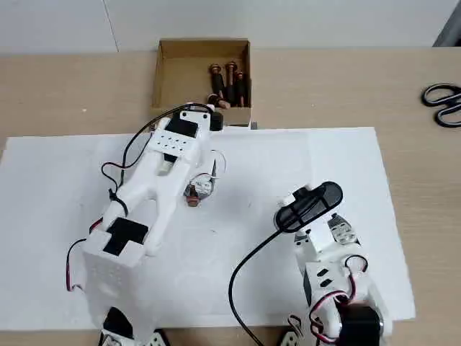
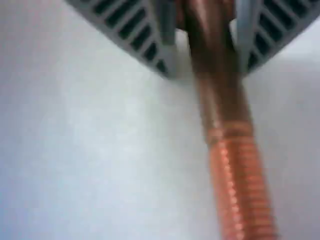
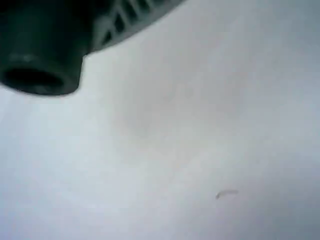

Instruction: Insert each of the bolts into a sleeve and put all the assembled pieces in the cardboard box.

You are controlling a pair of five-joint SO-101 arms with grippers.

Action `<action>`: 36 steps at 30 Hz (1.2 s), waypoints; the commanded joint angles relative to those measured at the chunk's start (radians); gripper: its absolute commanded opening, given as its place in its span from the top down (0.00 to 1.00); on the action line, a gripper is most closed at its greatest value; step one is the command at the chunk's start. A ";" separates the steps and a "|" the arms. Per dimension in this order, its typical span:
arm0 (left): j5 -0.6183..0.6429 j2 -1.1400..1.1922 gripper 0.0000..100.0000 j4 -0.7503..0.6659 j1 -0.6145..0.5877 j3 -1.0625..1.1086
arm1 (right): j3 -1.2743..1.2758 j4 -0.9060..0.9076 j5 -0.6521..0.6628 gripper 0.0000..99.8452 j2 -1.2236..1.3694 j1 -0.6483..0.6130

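One copper bolt (image 2: 225,125), smooth along its shank and threaded toward the tip, is pinched between the ribbed grey fingers (image 2: 150,45) of the left gripper (image 1: 196,189), over the middle of the white paper sheet (image 1: 65,216). Open paper lies all round it. One black tubular sleeve (image 3: 42,60), its round bore showing, sits at the right gripper (image 1: 338,231) near the sheet's near right part; whether that gripper is closed on it cannot be told. The shallow, square-cornered cardboard box (image 1: 173,79) stands just past the sheet's far edge. Several assembled pieces (image 1: 229,83) lie against its right wall, and its left half is bare. One pair of scissors (image 1: 443,104) lies at the wooden bench's (image 1: 72,94) right edge.
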 commanded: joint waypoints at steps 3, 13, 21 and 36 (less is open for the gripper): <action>0.006 -0.055 0.99 -0.037 -0.009 -0.024 | -0.006 -0.013 -0.009 1.00 0.002 0.008; 0.176 -0.218 0.99 -0.002 -0.021 -0.024 | -0.006 -0.013 -0.009 1.00 0.002 0.008; 0.646 -0.222 0.99 -0.003 -0.071 -0.024 | -0.006 -0.013 -0.072 1.00 0.002 0.008; 1.565 -0.219 0.99 -0.002 -0.097 -0.019 | -0.006 -0.013 -0.078 1.00 0.002 0.056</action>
